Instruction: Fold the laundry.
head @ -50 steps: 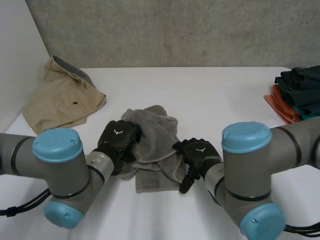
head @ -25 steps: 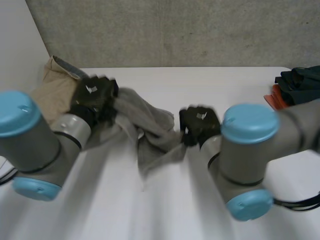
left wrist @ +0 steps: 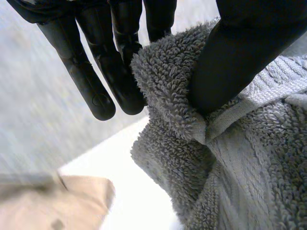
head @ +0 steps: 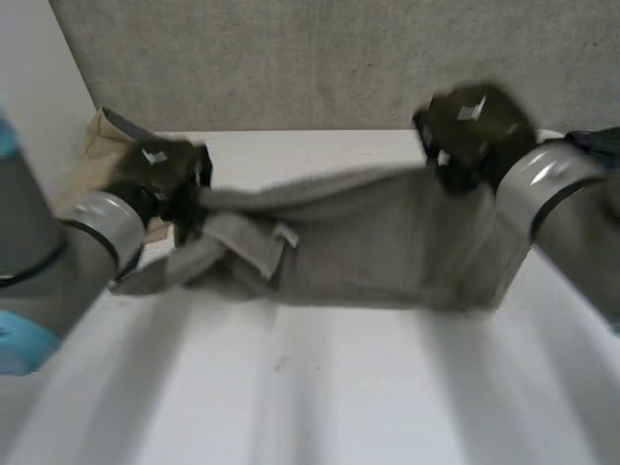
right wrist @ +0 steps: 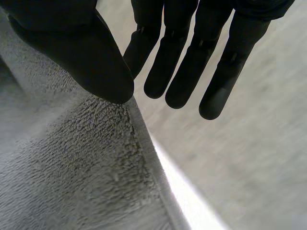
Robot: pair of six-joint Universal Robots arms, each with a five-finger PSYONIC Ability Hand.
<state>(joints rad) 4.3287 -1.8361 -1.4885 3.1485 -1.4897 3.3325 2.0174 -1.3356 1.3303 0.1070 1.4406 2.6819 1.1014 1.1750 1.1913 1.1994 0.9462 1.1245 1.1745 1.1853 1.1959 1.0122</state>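
A: How far along can the folding be judged to be?

B: Only at its opening. The grey towel (head: 387, 237) is held up off the white worktop (head: 320, 387) and stretched wide between the two hands. No deliberate fold is to be seen in the stretched part, though the end near the left hand hangs bunched and doubled over

A: How is the towel held?

B: By the left hand (left wrist: 120, 62) an upper edge is pinched, the thumb being pressed into the pile against straight fingers. By the right hand (right wrist: 72, 43) the hemmed edge at the other end is nipped under the thumb, with the fingers kept straight behind it

A: And what is left to be done?

B: Nearly everything, it would seem. The bunched end has to be shaken out, and the towel laid flat and then folded. A beige garment (head: 92, 155) is seen crumpled at the far left of the worktop, so that is judged to be waiting too. A dark shape (head: 601, 143) is glimpsed past the right arm; whether it is folded laundry cannot be told
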